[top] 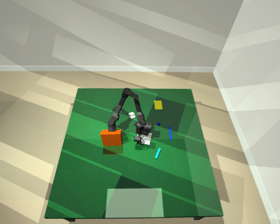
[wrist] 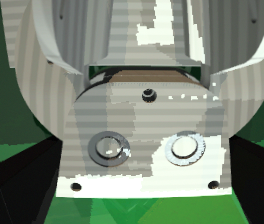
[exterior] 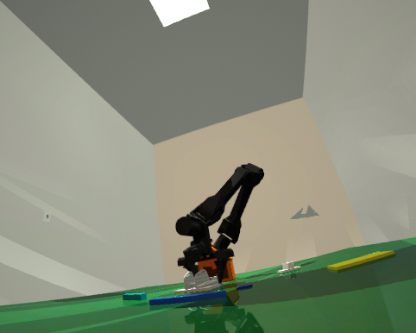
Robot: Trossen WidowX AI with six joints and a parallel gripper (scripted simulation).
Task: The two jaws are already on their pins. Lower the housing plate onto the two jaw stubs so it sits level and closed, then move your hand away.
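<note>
The pale housing plate (wrist: 143,172) lies across the lower middle of the wrist view, with small holes and two round pin ends in rings. My gripper (wrist: 143,142) (top: 143,139) (exterior: 207,277) is shut on the housing plate, one dark finger at each side edge. The two pale jaws, left jaw (wrist: 30,95) and right jaw (wrist: 253,95), curve out from under the plate and run up the wrist view. In the exterior view the white assembly (exterior: 196,280) sits low at the table. The stubs are hidden, and I cannot tell if any gap remains under the plate.
An orange box (top: 111,138) stands at the arm's base. A small white part (top: 132,115) (exterior: 288,267) lies behind the hand. A yellow slab (top: 158,105) (exterior: 362,261), a dark blue block (top: 158,124), a blue bar (top: 170,133) (exterior: 189,298) and a cyan bar (top: 157,154) (exterior: 134,297) lie around.
</note>
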